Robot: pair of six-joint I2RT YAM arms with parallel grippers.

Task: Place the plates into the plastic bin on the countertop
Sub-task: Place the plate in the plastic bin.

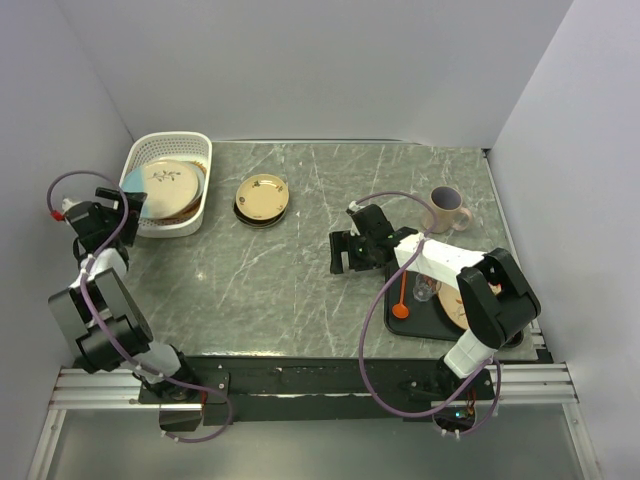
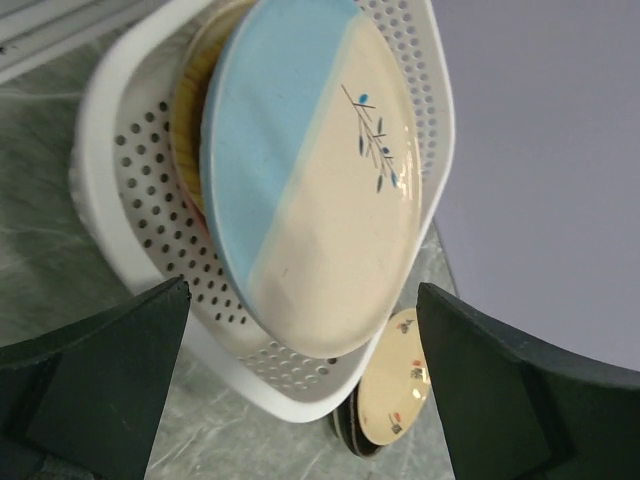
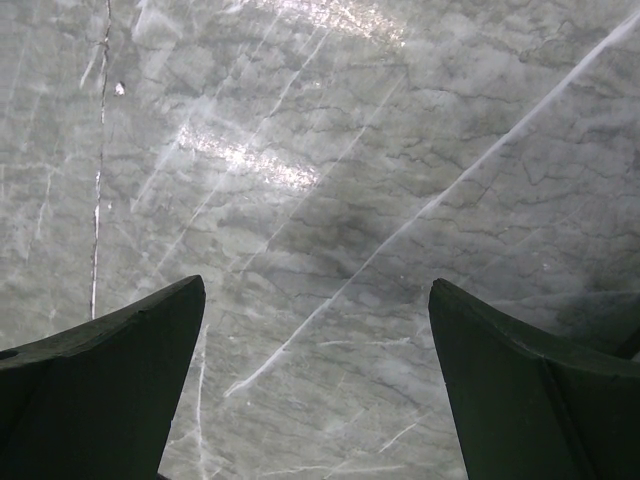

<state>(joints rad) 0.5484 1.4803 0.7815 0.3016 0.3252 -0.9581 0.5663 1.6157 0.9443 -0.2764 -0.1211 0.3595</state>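
Round blue-and-cream plate with sprig: seen resting on other plates inside white perforated plastic bin. Left gripper spread wide, nothing held, poised at bin. Right gripper likewise spread, empty, over grey-green marble countertop. Step judged: drop-off done. Next: small tan dark-rimmed plate stack beside bin to be gripped at rim.

Your left arm is folded up on its own side, elbow low and wrist reaching forward. The left gripper has its jaws spread wide, gripping nothing. Your right arm bends in from its base toward the centre, forearm stretched leftward. The right gripper tips downward with both fingers far apart, likewise holding nothing.
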